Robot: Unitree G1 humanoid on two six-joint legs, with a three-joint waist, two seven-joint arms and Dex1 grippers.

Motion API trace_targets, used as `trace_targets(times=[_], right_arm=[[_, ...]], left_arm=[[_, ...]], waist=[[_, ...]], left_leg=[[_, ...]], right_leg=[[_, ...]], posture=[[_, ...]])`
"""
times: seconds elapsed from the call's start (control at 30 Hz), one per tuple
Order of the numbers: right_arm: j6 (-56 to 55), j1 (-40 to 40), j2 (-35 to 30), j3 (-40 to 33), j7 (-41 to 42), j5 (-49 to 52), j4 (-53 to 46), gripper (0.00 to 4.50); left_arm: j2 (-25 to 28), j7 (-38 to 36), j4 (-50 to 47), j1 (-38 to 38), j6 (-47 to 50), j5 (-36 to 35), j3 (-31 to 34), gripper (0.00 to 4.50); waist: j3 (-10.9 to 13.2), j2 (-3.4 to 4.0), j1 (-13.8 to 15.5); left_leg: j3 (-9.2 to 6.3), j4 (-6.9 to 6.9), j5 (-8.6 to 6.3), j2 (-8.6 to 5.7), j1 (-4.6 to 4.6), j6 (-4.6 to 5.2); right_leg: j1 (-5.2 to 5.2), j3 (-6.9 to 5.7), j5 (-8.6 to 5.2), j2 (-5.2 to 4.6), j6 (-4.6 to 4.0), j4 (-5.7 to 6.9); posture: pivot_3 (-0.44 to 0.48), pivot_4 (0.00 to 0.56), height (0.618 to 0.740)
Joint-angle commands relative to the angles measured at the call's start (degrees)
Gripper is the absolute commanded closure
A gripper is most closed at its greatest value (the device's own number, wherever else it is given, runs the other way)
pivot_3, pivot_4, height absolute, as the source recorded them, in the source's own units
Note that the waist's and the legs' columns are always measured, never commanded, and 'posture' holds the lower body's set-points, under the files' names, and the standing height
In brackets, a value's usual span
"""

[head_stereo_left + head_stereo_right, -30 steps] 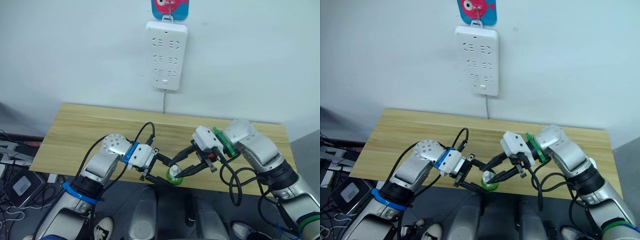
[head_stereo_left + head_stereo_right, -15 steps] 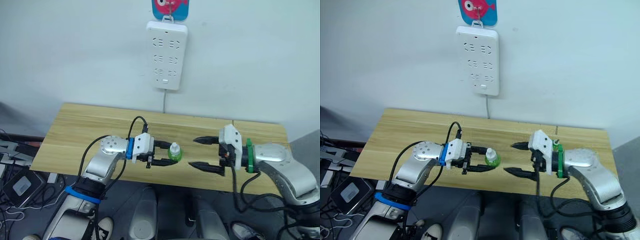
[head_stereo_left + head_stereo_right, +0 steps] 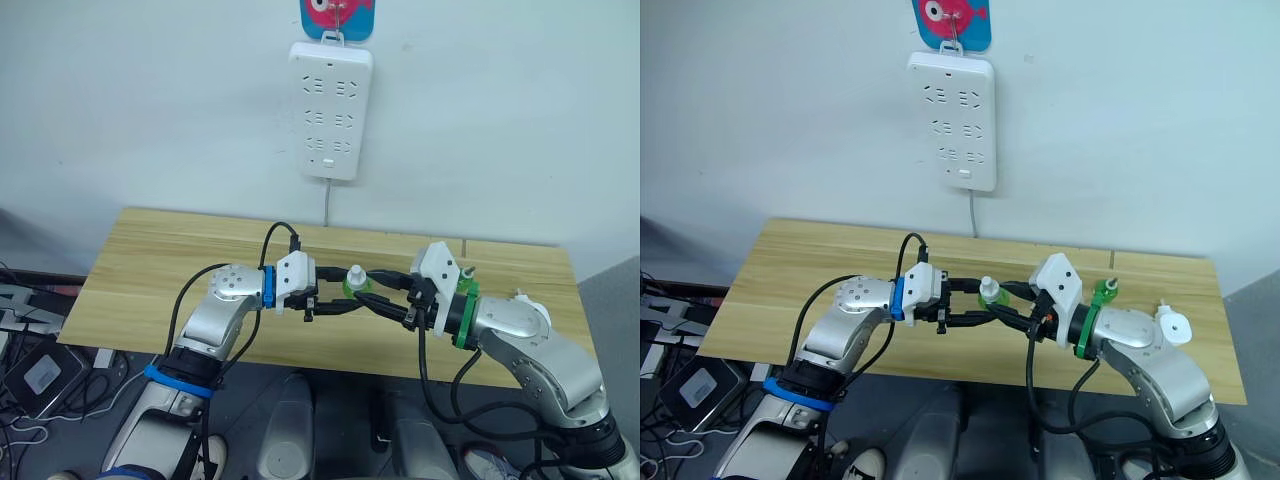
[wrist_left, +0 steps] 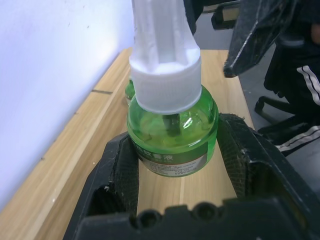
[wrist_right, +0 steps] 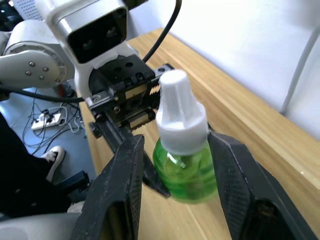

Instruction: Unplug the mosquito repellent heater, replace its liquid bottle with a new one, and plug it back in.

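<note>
Bottle (image 4: 172, 132): green liquid, white cap, clamped in left hand (image 3: 335, 294).

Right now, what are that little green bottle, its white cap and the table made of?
The bottle looks like clear green plastic or glass: you can see through it and it glints. Its cap looks like matte white plastic. The table shows pale wood grain, whether solid wood or laminate I cannot tell.
</note>
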Motion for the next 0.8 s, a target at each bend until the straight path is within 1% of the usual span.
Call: trace_targets(times=[0.03,0.3,0.8], right_arm=[[1.5,-1.9,0.7,-0.4,-1.4,1.5,-3.6,2.41],[4.1,-4.8,0.8,-2.3,-2.3,4.1,-4.7,2.41],[4.4,-3.2,-2.3,-3.0,-1.5,6.3,-4.5,2.41]], left_arm=[[-0.5,0.3,-1.4,0.3,-0.1,-0.4,0.4,2.3],[-0.4,0.3,-2.5,0.9,0.5,-0.4,0.0,2.3],[-0.7,0.0,-3.1,0.8,0.8,-0.6,-0.1,2.3]], waist=[[0.0,0.0,0.0],[0.0,0.0,0.1],[0.0,0.0,0.1]], left_leg=[[-0.01,0.0,0.0,0.01,0.0,0.0],[-0.02,-0.01,0.0,0.0,0.0,0.0],[-0.02,0.0,0.0,0.0,0.0,0.0]], right_leg=[[0.0,-0.01,0.0,0.0,0.0,0.0],[0.01,-0.02,0.0,0.0,0.0,0.0],[0.01,-0.02,0.0,0.0,0.0,0.0]], posture=[[0.314,0.313,0.74],[0.325,0.305,0.74],[0.327,0.294,0.74]])
